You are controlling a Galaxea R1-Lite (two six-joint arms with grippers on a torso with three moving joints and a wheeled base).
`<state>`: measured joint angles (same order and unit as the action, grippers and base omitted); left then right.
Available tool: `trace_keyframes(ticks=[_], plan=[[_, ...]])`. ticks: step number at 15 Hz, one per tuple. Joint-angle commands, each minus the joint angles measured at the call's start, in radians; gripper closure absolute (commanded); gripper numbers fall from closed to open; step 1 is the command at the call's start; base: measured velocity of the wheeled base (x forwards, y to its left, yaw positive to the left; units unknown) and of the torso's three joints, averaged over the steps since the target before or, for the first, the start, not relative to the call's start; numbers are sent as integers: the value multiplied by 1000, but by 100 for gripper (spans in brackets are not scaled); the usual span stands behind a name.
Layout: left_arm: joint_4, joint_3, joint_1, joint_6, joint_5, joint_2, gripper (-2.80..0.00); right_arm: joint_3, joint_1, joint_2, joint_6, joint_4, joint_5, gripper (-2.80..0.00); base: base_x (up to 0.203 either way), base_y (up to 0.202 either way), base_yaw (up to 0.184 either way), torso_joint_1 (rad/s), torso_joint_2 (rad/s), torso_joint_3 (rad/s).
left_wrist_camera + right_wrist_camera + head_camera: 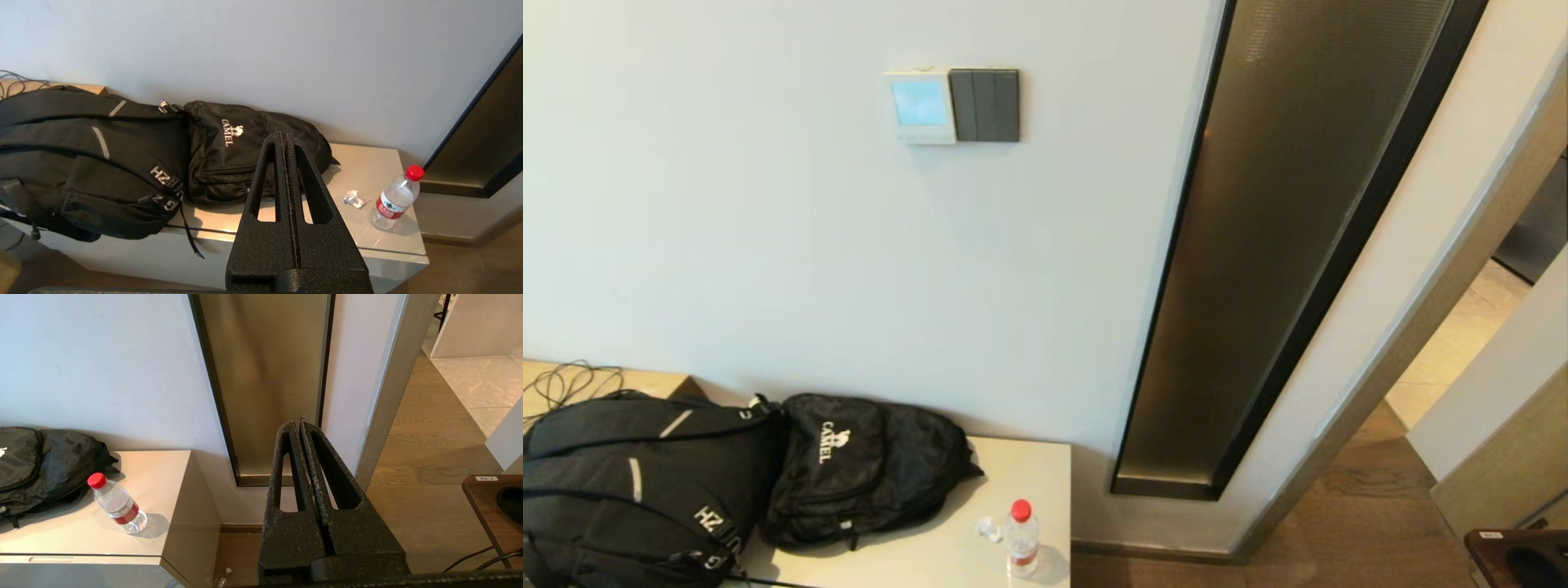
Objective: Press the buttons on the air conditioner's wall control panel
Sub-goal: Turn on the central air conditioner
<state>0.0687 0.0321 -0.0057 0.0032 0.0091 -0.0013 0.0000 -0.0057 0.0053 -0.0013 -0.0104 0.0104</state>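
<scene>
Left pincer (pixel 287 141): I see its two black fingers pressed flat together, nothing between them. It hangs in the air out from the table's front edge, tips toward the wall, well above the table (pixel 367 163) top.

Right pincer (pixel 300 426): fingers likewise closed tight on nothing. It sits off the table's right end, over wood floor, tips toward the bronze glass strip (pixel 265 375) set in the wall.

Neither arm shows in my head view.

On the table, working outward: small black backpack (pixel 229 147) marked CAMEL lies at the back edge against the wall, touching a larger black backpack (pixel 81 163) that fills the left end and hangs over the front edge. Water bottle (pixel 394 198), red cap, stands upright near the front right corner. A crumpled scrap of wrapper (pixel 354 199) lies just beside it.

Control panel (pixel 920 106): mounted high on the wall above the table, blue screen lit, small buttons in a row beneath it. A dark three-key switch plate (pixel 985 104) touches its right side. Both pincers are well apart from it.
</scene>
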Motion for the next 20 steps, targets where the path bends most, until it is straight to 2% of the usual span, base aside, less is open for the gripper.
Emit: trace_keyframes(ticks=[1, 14, 17, 20], plan=[[0, 0, 0, 0, 0, 0, 0, 2, 1, 1, 0, 0, 0, 0, 0, 0, 0, 0, 0, 0], [0, 8, 1, 3, 0, 0, 0, 2, 1, 1, -2, 0, -3, 0, 0, 0, 0, 0, 0, 0], [12, 137, 1, -7, -22, 43, 0, 2, 1, 1, -2, 0, -3, 0, 0, 0, 0, 0, 0, 0], [-22, 263, -10, -11, -32, 235, 0, 2, 1, 1, -2, 0, -3, 0, 0, 0, 0, 0, 0, 0]])
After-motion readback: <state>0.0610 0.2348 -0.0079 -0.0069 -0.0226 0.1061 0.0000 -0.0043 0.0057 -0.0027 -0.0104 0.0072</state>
